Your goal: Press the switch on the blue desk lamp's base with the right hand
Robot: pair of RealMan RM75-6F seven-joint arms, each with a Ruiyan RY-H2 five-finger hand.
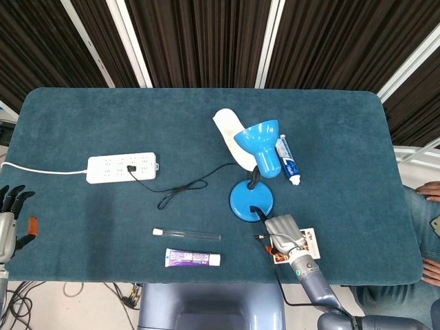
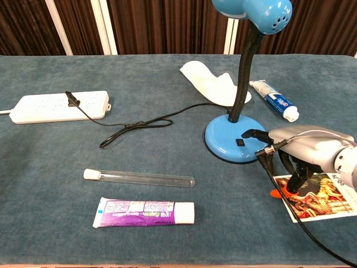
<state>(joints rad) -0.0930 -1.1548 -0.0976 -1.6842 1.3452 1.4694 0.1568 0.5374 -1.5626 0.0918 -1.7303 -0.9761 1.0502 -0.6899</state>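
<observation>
The blue desk lamp stands right of the table's middle, with its round base (image 2: 226, 146) (image 1: 246, 201) and its shade (image 1: 261, 144) on a black gooseneck. A small black switch (image 2: 240, 142) sits on the front of the base. My right hand (image 2: 308, 148) (image 1: 282, 229) hovers just right of the base, one finger stretched out and the others curled under, holding nothing. That fingertip (image 2: 247, 134) lies over the base's rim right beside the switch; whether it touches I cannot tell. My left hand (image 1: 9, 218) hangs off the table's left edge, fingers apart, empty.
A picture card (image 2: 326, 194) lies under the right hand. A white-and-blue tube (image 2: 274, 100) and a white cloth (image 2: 212, 84) lie behind the lamp. The black cord (image 2: 145, 124) runs to a white power strip (image 2: 58, 106). A test tube (image 2: 139, 178) and a purple toothpaste tube (image 2: 145, 212) lie front left.
</observation>
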